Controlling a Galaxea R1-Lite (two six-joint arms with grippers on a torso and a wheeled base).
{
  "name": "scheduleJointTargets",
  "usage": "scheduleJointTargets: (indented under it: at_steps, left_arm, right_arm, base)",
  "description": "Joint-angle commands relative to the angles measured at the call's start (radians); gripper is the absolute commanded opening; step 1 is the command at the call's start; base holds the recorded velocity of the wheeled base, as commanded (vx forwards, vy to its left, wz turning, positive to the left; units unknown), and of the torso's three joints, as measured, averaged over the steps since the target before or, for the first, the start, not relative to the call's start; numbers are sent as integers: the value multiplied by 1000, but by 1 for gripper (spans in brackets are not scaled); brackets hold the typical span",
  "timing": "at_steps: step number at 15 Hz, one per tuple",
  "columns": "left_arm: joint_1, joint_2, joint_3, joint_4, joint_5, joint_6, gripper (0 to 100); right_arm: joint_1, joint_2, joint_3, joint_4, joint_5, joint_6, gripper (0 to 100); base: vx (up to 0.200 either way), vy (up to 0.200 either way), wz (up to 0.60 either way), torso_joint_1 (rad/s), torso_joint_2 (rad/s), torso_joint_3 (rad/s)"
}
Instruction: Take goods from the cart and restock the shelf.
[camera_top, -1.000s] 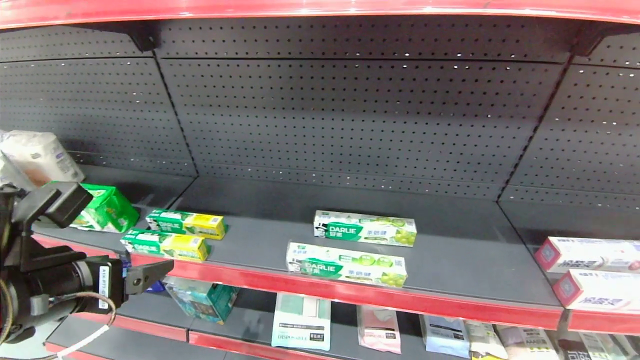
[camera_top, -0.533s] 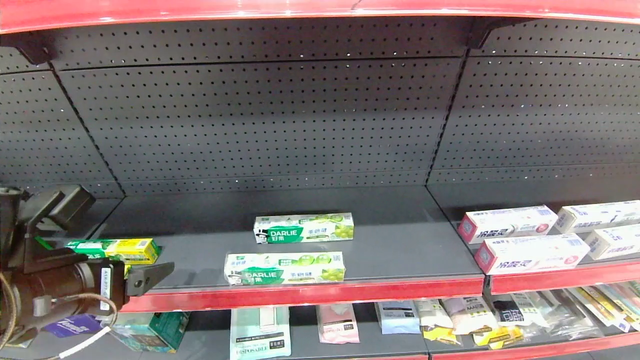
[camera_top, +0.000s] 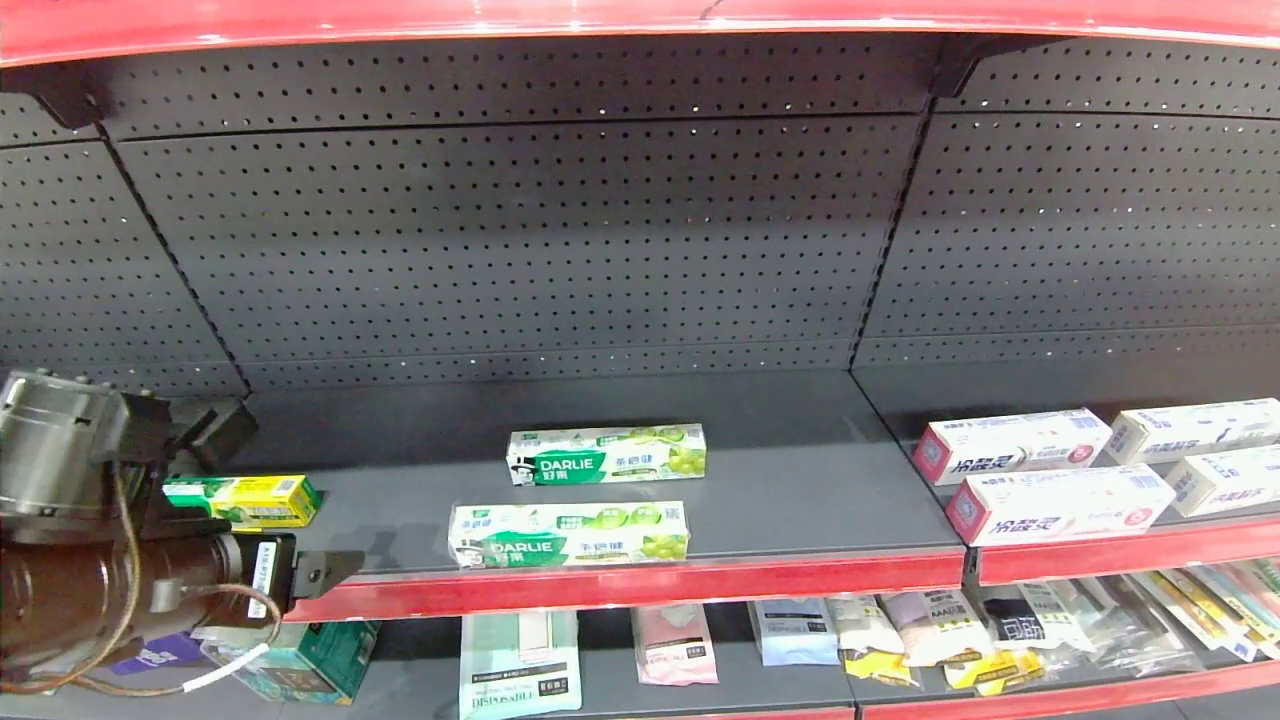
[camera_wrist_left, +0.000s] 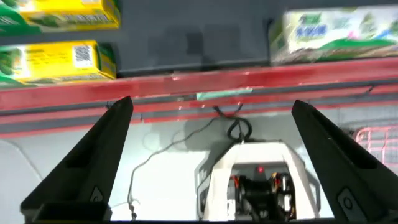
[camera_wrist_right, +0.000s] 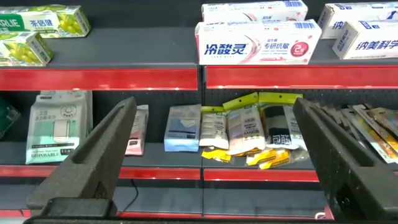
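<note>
Green toothpaste boxes (camera_top: 568, 535): being displayed flat on the shelf (camera_top: 620, 585), long axes running left-right along its front edge.
Left gripper (camera_wrist_left: 211, 107): being held spread, empty.
Right gripper (camera_wrist_right: 214, 102): being held spread, empty.

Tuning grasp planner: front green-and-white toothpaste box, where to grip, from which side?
Probably mid-length, across its narrow width, from the front and above: the front green-and-white toothpaste box lies flat, long side along the red shelf lip, another such box behind.

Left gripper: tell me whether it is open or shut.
Open. The left wrist view shows the left gripper with its black fingers spread wide apart and nothing held between them.
</note>
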Motion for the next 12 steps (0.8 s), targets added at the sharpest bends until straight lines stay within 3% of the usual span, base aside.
scheduleJointTargets:
  at_steps: [1, 6, 12]
  left_arm:
    - [0, 114, -38, 4, 2, 1, 100]
    - [3, 233, -133, 4, 31, 1, 100]
    - [14, 263, -141, 30, 34, -1, 100]
  right_arm:
    - [0, 3, 0, 0, 0, 0, 100]
    - [0, 3, 0, 0, 0, 0, 100]
    - [0, 3, 0, 0, 0, 0, 100]
  base:
    - [0, 0, 0, 0, 0, 0]
    - [0, 0, 0, 0, 0, 0]
    - [0, 0, 0, 0, 0, 0]
